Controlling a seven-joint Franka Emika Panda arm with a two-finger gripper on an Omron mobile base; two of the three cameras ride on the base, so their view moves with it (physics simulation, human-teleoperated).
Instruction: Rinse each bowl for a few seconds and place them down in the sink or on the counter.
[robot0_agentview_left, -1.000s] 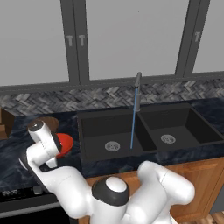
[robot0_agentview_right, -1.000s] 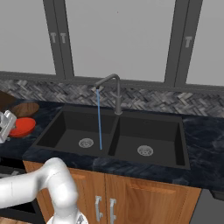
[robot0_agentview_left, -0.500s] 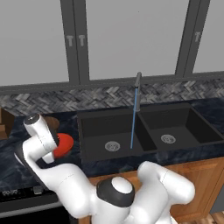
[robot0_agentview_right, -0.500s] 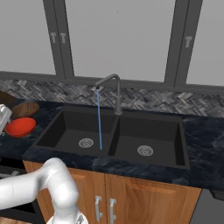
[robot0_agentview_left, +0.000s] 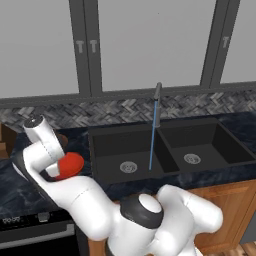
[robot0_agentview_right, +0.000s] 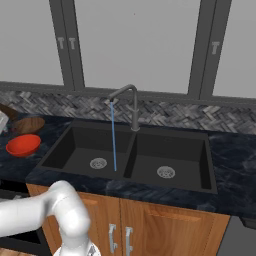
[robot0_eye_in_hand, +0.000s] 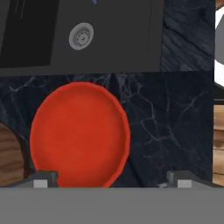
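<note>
The glossy red bowl (robot0_eye_in_hand: 81, 135) sits upright on the dark marbled counter (robot0_eye_in_hand: 168, 122), left of the sink (robot0_eye_in_hand: 87, 52). Directly above it my gripper (robot0_eye_in_hand: 111, 181) hangs open, looking down. One fingertip (robot0_eye_in_hand: 43, 179) is over the bowl's near rim and the other stands over bare counter, with nothing held between them. The wood-grained bowl (robot0_eye_in_hand: 8, 153) lies just beside the red one. From the base, the red bowl (robot0_agentview_right: 23, 145) and brown bowl (robot0_agentview_right: 29, 125) rest on the counter left of the black sink (robot0_agentview_right: 165, 150). My arm partly covers the red bowl (robot0_agentview_left: 68, 164) in the left base view.
The faucet (robot0_agentview_right: 131, 105) runs a thin blue stream of water (robot0_agentview_right: 113, 142) into the left basin, near its silver drain (robot0_agentview_right: 98, 163). The right basin has its own drain (robot0_agentview_right: 166, 172). A herringbone backsplash and windows stand behind. A stove front (robot0_agentview_left: 35, 220) lies left of the cabinets.
My hand has risen higher above the red bowl and drifted left, almost out of the right base view. The bowls have stayed put, and the water keeps running.
</note>
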